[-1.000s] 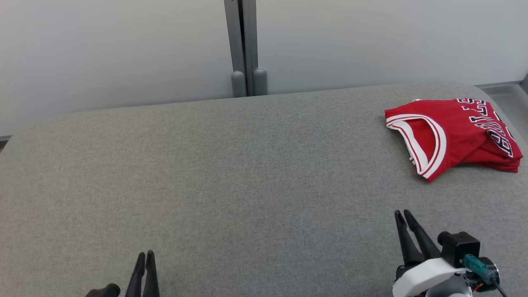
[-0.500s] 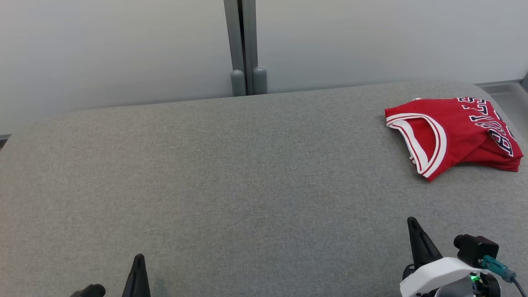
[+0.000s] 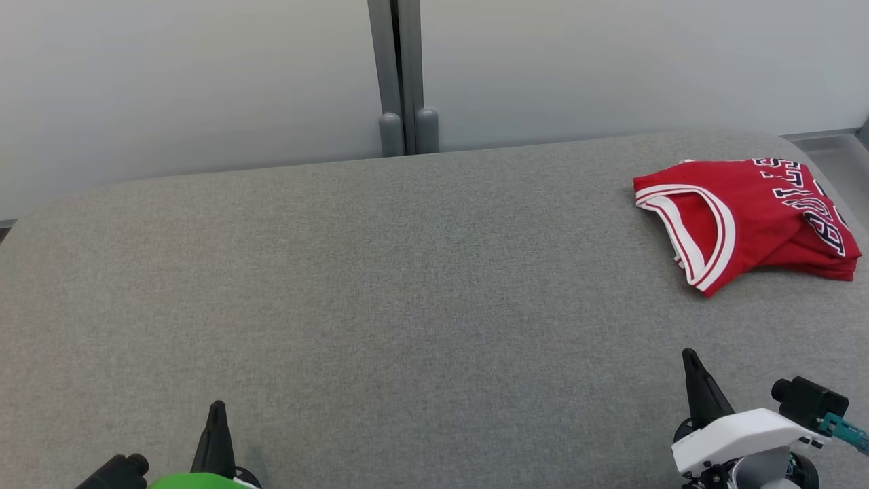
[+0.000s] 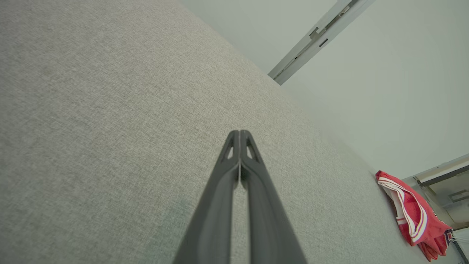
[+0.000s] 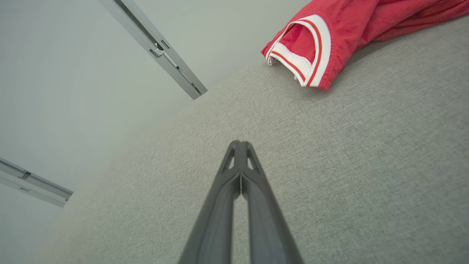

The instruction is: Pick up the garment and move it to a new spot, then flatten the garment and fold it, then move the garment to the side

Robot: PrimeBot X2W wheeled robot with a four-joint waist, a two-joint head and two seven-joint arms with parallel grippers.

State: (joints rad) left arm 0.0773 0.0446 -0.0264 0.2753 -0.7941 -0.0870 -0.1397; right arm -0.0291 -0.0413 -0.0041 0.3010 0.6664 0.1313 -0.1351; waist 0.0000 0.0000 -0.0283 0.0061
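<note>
1. You have a grey fabric-covered table (image 3: pixel 380 292) spread across the head view, its far edge meeting a pale wall (image 3: pixel 170 81) split by a grey post (image 3: pixel 400 68).
2. Your garment (image 3: pixel 740 217), red with white-and-red striped trim and dark white-outlined lettering, lies folded in a compact bundle at the table's far right corner, close to the right edge.
3. Your right gripper (image 3: pixel 690 358) sits at the lower right, nearer you than the garment and well apart from it, its fingers pressed together on nothing.
4. Your left gripper (image 4: pixel 240 135) sits at the lower left, far from the garment, its fingers likewise clenched tip to tip and empty.
</note>
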